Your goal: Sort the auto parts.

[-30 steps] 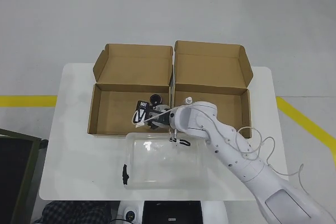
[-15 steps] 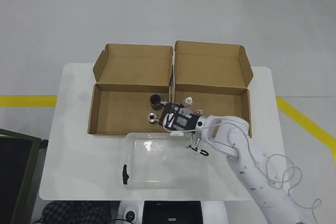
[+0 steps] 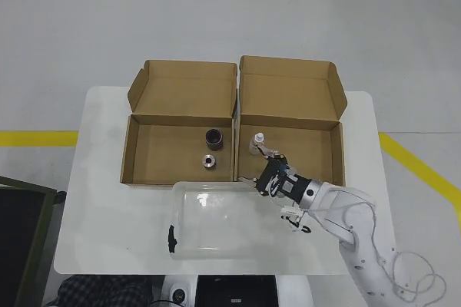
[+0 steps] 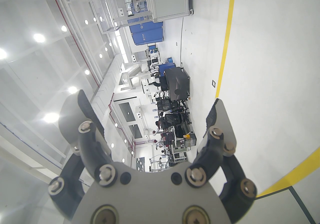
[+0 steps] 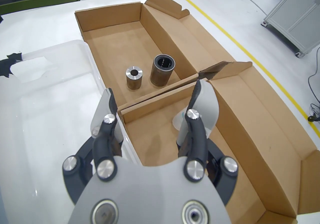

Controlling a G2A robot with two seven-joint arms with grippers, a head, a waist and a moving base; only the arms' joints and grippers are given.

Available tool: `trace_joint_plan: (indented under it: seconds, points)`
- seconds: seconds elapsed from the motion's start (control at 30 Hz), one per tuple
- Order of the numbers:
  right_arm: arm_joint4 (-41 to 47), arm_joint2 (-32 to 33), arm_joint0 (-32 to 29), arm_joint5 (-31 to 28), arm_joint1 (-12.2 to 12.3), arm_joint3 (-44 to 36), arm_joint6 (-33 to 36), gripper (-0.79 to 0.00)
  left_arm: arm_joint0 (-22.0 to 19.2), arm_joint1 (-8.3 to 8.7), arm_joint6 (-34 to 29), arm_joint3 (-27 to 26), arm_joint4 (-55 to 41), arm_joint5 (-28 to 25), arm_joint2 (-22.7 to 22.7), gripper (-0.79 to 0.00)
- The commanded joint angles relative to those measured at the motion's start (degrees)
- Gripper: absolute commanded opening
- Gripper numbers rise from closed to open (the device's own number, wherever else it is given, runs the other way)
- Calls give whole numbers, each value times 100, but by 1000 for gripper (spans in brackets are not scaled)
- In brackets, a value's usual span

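In the left box, the small bushing is now standing beside the dark bearing, where I was just releasing it. I am drawing my right gripper back over the right box, jaws apart and carrying nothing, so that part is looking sorted.

You are looking at two boxes sitting side by side on the desk. The left box is holding a sleeve in front of a bearing. The right box is holding a small part by its left wall. A bin is lying just before both.
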Motion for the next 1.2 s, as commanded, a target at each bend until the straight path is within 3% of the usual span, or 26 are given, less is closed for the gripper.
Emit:
trace_joint_plan:
  seconds: [0.0,0.13,0.5,0.73,1.17]
  points:
    - [-136,177,-195,26,38,-33,-256,-200,0,0,0,0,0,0,0,0]
    - [-231,601,-608,182,105,-90,-622,0,0,0,0,0,0,0,0,0]
    - [-181,1824,-1700,393,255,-220,-1810,0,0,0,0,0,0,0,0,0]
    - [-62,2489,-2330,653,300,-280,-2140,0,0,0,0,0,0,0,0,0]
    - [67,2768,-2608,705,338,-310,-2367,0,0,0,0,0,0,0,0,0]
